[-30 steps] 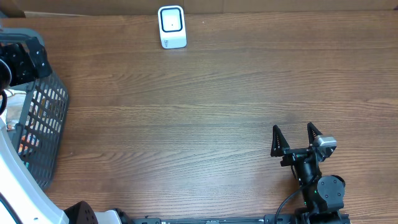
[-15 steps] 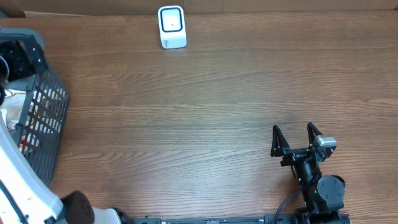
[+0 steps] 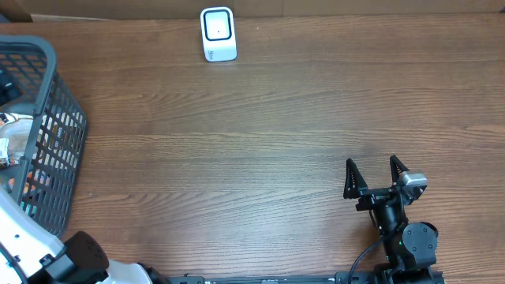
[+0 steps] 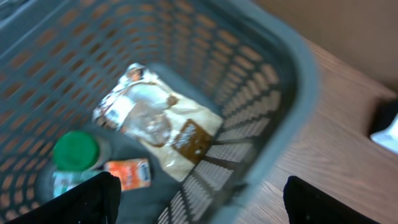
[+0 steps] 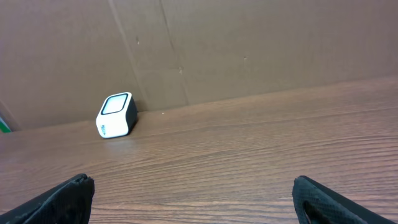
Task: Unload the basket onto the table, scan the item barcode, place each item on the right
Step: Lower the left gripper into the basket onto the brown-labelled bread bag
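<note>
Your crinkled bag [image 4: 158, 121] lies flat in the basket [image 4: 292, 74], long axis slanting upper left to lower right in the left wrist view, brown end toward the mesh wall. A green-capped bottle [image 4: 76, 151] and an orange packet [image 4: 127, 173] crowd beside it. The left gripper [image 4: 200, 196] hangs above, jaws spread and empty. The right gripper [image 3: 372, 172] is also spread and empty. The scanner [image 3: 218, 34] stands well apart.

The bench [image 3: 276, 134] lay open between my right end effector [image 3: 371, 162] and the scanner [image 3: 218, 34], which stood against the cardboard wall [image 5: 249, 43]. Below my left end effector [image 4: 200, 180], the basket [image 4: 292, 68] walled in a pouch [image 4: 158, 121] and a green-capped bottle [image 4: 76, 151]; only its open top gave passage.
</note>
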Motion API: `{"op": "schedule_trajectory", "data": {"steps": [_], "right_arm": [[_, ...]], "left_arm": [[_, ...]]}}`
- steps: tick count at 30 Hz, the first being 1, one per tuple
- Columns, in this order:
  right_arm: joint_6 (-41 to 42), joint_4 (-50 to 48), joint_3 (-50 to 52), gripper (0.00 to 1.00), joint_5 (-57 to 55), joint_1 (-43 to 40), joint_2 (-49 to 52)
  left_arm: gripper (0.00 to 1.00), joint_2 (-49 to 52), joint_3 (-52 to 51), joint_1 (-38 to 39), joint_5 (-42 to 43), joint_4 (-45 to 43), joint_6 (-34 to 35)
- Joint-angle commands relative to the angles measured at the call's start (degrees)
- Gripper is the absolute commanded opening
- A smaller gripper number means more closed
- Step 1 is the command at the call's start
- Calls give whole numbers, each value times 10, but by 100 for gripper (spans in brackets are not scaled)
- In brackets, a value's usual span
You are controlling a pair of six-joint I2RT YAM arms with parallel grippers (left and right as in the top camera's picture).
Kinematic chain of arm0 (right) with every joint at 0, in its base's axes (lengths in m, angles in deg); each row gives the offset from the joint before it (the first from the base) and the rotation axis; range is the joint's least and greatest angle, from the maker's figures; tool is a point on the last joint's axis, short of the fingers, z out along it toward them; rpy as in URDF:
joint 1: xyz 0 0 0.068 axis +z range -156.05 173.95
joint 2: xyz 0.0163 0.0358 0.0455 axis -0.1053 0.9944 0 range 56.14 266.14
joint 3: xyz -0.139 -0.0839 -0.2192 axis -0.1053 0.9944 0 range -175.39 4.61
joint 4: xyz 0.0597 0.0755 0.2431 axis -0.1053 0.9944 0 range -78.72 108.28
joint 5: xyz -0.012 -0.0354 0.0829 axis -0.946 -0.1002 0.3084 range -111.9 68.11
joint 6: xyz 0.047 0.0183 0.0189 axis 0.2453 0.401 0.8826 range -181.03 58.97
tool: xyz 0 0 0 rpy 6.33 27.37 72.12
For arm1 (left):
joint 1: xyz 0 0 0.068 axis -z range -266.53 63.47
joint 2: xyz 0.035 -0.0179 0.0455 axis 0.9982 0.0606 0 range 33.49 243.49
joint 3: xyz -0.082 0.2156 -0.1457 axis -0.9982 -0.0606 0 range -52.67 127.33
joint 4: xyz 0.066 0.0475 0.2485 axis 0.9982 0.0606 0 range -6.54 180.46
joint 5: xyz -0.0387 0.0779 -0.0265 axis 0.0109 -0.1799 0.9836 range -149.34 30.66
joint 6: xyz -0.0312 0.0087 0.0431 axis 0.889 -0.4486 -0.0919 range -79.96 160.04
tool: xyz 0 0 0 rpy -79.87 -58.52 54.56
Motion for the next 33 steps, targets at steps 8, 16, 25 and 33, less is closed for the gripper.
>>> {"op": "schedule_trajectory", "data": {"steps": [8, 16, 25, 33], "right_arm": [[0, -4, 6, 100, 0, -2, -6], [0, -4, 6, 100, 0, -2, -6], [0, -4, 6, 100, 0, -2, -6], [0, -4, 6, 100, 0, -2, -6]], "left_arm": [[87, 18, -92, -85, 40, -36, 48], [87, 19, -233, -85, 53, -153, 49], [87, 29, -264, -85, 53, -197, 49], [86, 52, -264, -84, 52, -205, 49]]}}
